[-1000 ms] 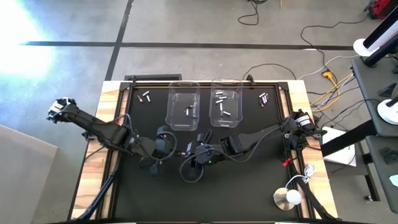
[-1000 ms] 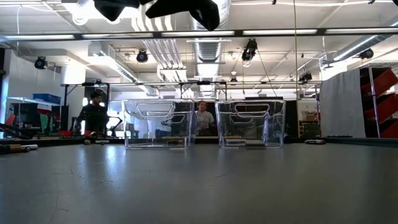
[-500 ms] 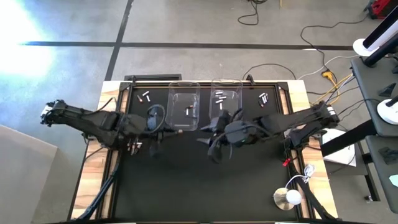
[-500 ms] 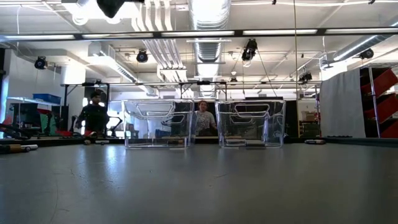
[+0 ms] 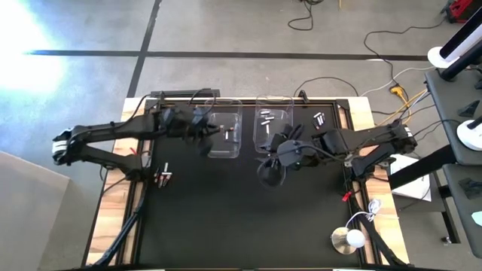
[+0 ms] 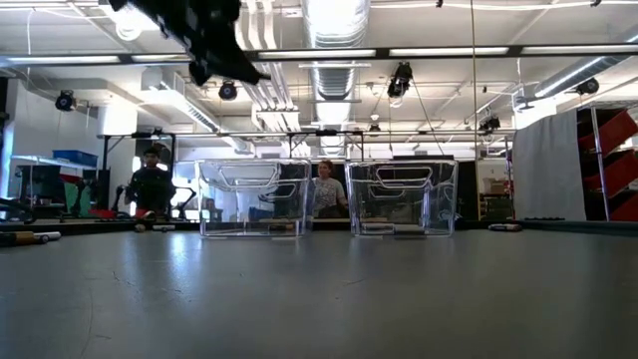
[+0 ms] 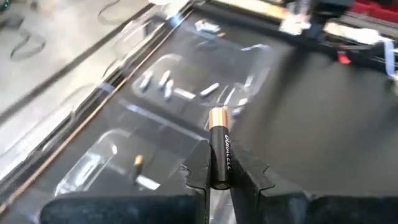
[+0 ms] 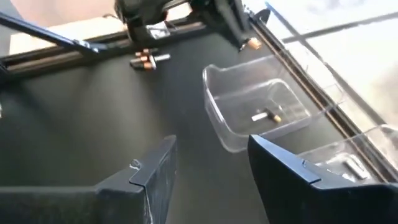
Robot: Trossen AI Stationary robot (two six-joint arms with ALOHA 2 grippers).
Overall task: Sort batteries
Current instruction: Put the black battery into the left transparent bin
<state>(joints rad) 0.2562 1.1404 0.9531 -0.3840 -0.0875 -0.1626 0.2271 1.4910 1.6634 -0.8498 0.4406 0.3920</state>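
Black matting covers my surface [image 5: 241, 218], framed by pale wood at both sides. Two clear plastic bins stand side by side near its far edge: the left bin [image 5: 223, 132] and the right bin [image 5: 273, 120], apart from each other by a narrow gap. In the low view both bins stand upright with people visible in the room behind them.

My left arm reaches in from the left side, and my left tool [image 7: 219, 180] hangs above the near left corner of the left bin. It is clenched on a dark battery with a copper end [image 7: 219, 146], which stands between the two fingers with the copper end pointing away from the wrist. My right arm comes in from the right side, and my right tool [image 8: 211, 155] hovers over the near edge of the right bin; its fingers stand apart with nothing between them.

Inside the left bin lie two batteries [image 5: 228, 134], one pale and one dark with copper. Inside the right bin lie several silvery batteries [image 5: 265, 117]. Loose batteries lie on the surface as well: a small group to the right of the right bin [image 5: 319, 119], and another group near the left edge [image 5: 164, 178], well apart from the bins. The right wrist view also shows a few by the far left corner [image 8: 149, 58].
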